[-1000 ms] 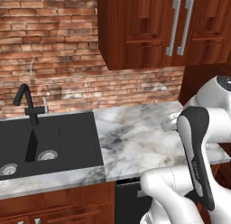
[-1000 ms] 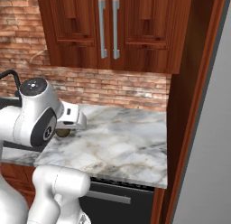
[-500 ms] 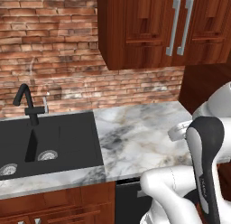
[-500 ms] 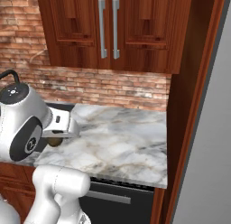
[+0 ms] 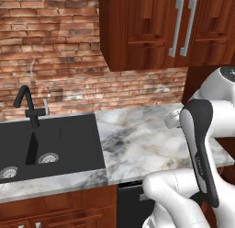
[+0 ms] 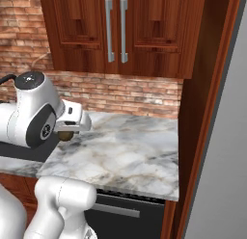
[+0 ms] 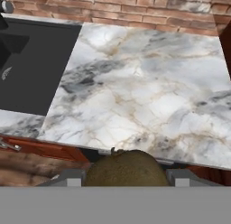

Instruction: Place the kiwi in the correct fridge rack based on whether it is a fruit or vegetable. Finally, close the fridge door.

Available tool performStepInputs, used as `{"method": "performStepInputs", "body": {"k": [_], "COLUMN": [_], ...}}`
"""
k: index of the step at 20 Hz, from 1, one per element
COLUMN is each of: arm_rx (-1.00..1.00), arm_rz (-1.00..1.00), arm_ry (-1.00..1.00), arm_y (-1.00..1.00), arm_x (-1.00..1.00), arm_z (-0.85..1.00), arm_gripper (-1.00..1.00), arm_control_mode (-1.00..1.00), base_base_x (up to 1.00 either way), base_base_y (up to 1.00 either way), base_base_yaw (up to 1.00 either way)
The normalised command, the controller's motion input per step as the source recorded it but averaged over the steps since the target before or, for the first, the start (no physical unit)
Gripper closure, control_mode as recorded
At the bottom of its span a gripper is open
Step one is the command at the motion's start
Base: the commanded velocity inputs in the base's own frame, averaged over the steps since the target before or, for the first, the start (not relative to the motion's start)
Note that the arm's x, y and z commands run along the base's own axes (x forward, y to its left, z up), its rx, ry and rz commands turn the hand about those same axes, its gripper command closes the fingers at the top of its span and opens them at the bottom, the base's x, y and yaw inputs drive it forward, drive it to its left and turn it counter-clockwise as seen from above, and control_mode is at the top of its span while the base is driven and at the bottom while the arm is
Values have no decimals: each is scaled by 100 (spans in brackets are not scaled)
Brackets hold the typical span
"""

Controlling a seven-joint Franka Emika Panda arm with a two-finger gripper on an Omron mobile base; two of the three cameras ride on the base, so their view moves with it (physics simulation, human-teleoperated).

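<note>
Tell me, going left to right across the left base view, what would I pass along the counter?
Faucet → black sink → marble counter → the robot's white arm.

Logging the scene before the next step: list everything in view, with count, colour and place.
kiwi: one, dull brown, between the hand's fingers, above the counter's front edge.
counter: one, grey-white marble, between sink and fridge side.
sink: one, black, set in the counter's left part.
faucet: one, black, behind the sink.
upper cabinets: dark red wood, two grey bar handles, above the counter.
brick wall: red-brown, behind the counter.
fridge: grey panel, far right.
hand: one, shut on the kiwi.
</note>
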Motion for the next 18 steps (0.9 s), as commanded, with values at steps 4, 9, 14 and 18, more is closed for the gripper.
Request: {"method": "performStepInputs", "body": {"k": [4,9,14,18], "arm_rx": [0,0,0,0], "arm_rz": [0,0,0,0], "arm_ry": [1,0,0,0], "arm_y": [0,0,0,0], "arm_x": [34,18,5,0], "arm_z": [0,0,0,0], "arm_gripper": [100,100,100,100], "arm_control_mode": [-100,-100,100,100], "base_base_x": [0,0,0,-37], "base_base_y": [0,0,-2,-2], "base_base_yaw": [0,0,-1,-4]}}
